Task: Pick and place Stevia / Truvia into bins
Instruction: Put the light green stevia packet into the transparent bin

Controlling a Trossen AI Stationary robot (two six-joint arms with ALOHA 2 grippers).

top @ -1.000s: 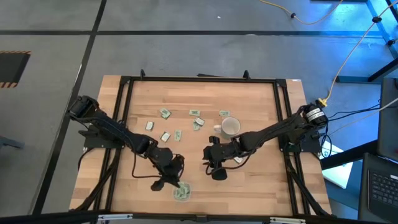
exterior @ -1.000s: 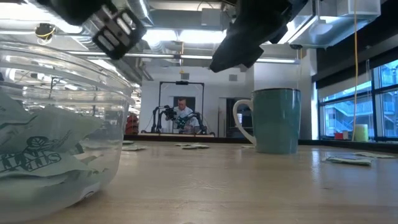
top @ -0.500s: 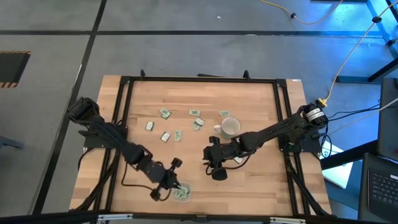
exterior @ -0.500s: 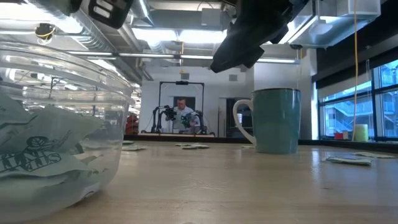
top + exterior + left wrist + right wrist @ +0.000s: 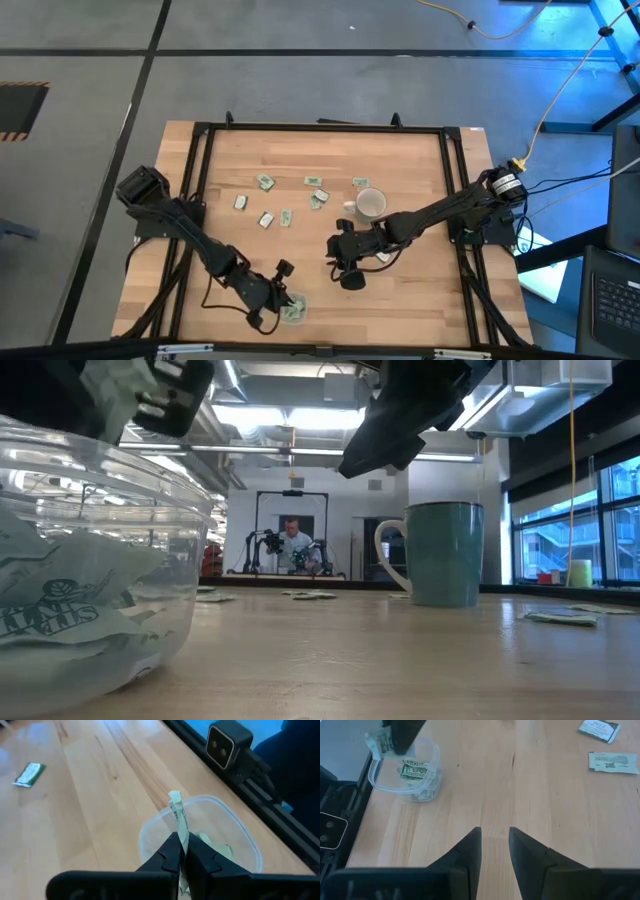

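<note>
1. Pale wooden plank surface (image 5: pixel 420 290) in a black frame. We take all places below from its edges.

2. Small round clear plastic dish (image 5: pixel 293 310), at the near edge, left of the middle. We count several green-and-white paper sachets lying inside it (image 5: pixel 413 771).

3. Left hand (image 5: pixel 276 303), directly over the dish's left rim. We see its two dark fingers (image 5: pixel 172 854) pinched together on one green-and-white sachet (image 5: pixel 178 815), which stands on end between them above the dish's opening, clear of the sachets below.

4. Right hand (image 5: pixel 349 279), near the middle of the surface, well apart from the dish. We find its fingers (image 5: pixel 470 847) parted, with only bare wood showing between them and nothing in their hold.

5. Teal mug (image 5: pixel 371 204), upright, toward the right of the middle and just beyond the right arm.

6. Loose green-and-white sachets, flat on the wood. We note a scatter of them (image 5: pixel 265 182) left of the mug toward the far edge, one (image 5: pixel 360 182) just beyond the mug, and two more (image 5: pixel 613 762) near the right hand.

7. In the low view we see a person (image 5: pixel 293 540) seated in the room beyond the surface.
</note>
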